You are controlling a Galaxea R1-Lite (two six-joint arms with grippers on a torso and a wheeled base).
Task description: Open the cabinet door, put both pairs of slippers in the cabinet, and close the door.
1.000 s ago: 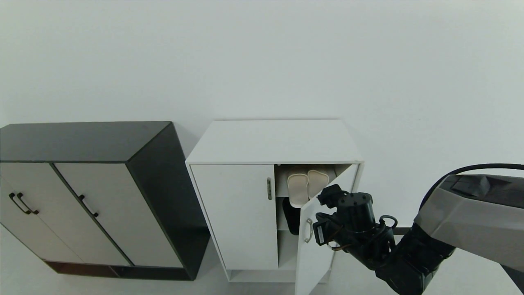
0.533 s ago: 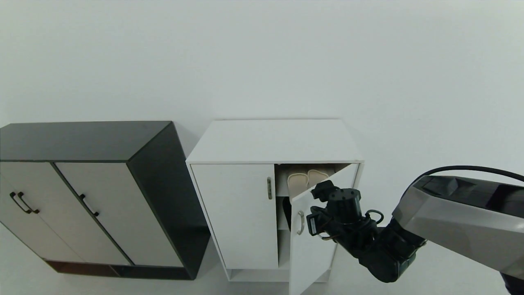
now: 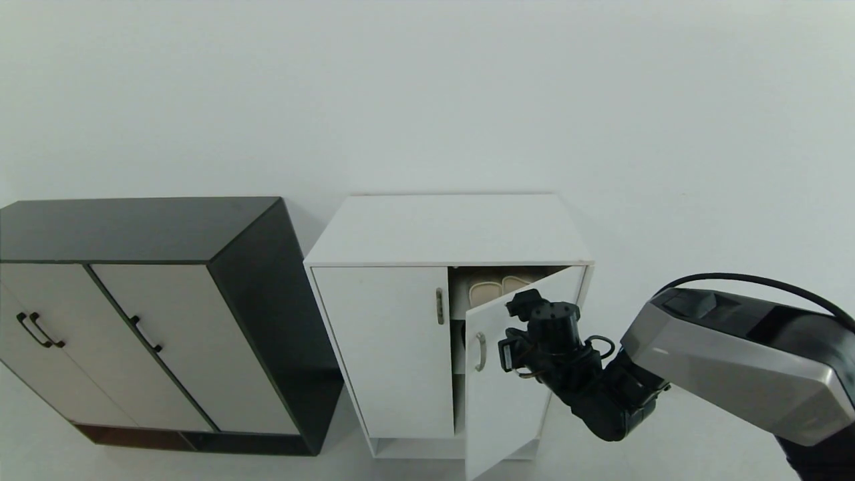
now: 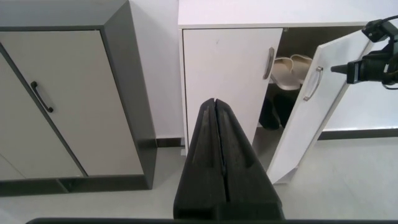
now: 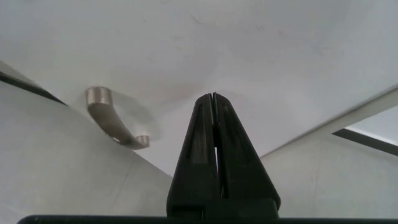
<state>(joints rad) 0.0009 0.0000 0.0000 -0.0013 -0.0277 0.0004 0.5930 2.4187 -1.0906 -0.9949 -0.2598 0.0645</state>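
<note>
The white cabinet [image 3: 447, 230] has its left door shut and its right door [image 3: 501, 381] ajar at a narrow angle. My right gripper [image 3: 520, 302] is shut, its tips pressed on the outer face of that door near the top, just right of the metal handle [image 5: 115, 121]. A beige pair of slippers [image 3: 486, 290] lies on the upper shelf, partly hidden by the door. A dark pair [image 4: 273, 115] stands on the shelf below. My left gripper [image 4: 215, 104] is shut and empty, held low in front of the cabinet, well apart from it.
A black cabinet [image 3: 133, 230] with three pale doors stands close to the left of the white one. A plain wall runs behind both. Pale floor [image 4: 348, 180] lies open in front of the cabinets.
The right door has swung further toward shut, with my right gripper moving left against it. Less of the beige slippers shows.
</note>
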